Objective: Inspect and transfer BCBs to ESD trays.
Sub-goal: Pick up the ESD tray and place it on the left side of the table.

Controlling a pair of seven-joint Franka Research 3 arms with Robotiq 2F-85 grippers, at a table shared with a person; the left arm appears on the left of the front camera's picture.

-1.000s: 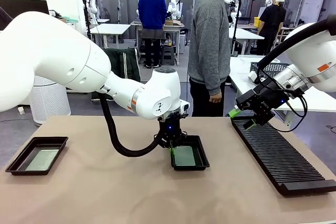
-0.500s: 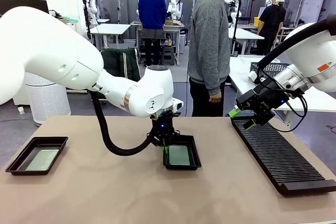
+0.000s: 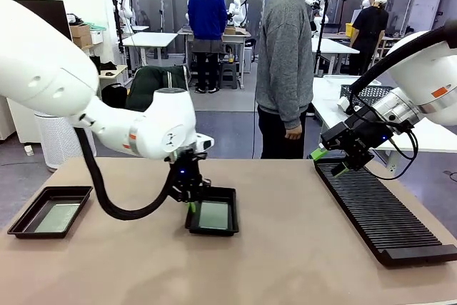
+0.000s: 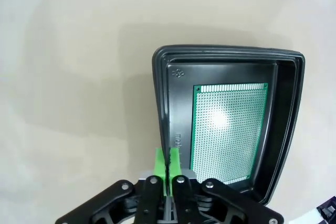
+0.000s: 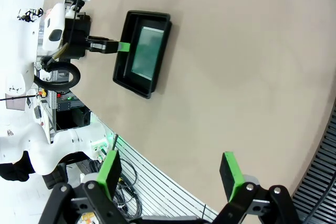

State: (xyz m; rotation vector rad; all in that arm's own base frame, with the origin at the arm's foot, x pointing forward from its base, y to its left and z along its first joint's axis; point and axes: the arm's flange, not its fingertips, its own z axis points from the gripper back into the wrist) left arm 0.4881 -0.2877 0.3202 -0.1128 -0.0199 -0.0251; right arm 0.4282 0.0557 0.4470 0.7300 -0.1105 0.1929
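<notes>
Left wrist view: my left gripper [image 4: 169, 163] is pinched on the left rim of the ESD tray [image 4: 163, 103] at mid-table, its BCB [image 4: 228, 129] lying flat, long axis pointing away from me, near edge cut off behind my fingers; my right gripper [image 5: 170, 174] hangs wide open, empty.

Even overhead light brightening scene. Glare spot shining on board [image 4: 229, 121] in tray [image 4: 163, 103]. Soft shadows falling on desk [image 3: 300, 248]. Wrist views bending at edges; focus staying sharp.
</notes>
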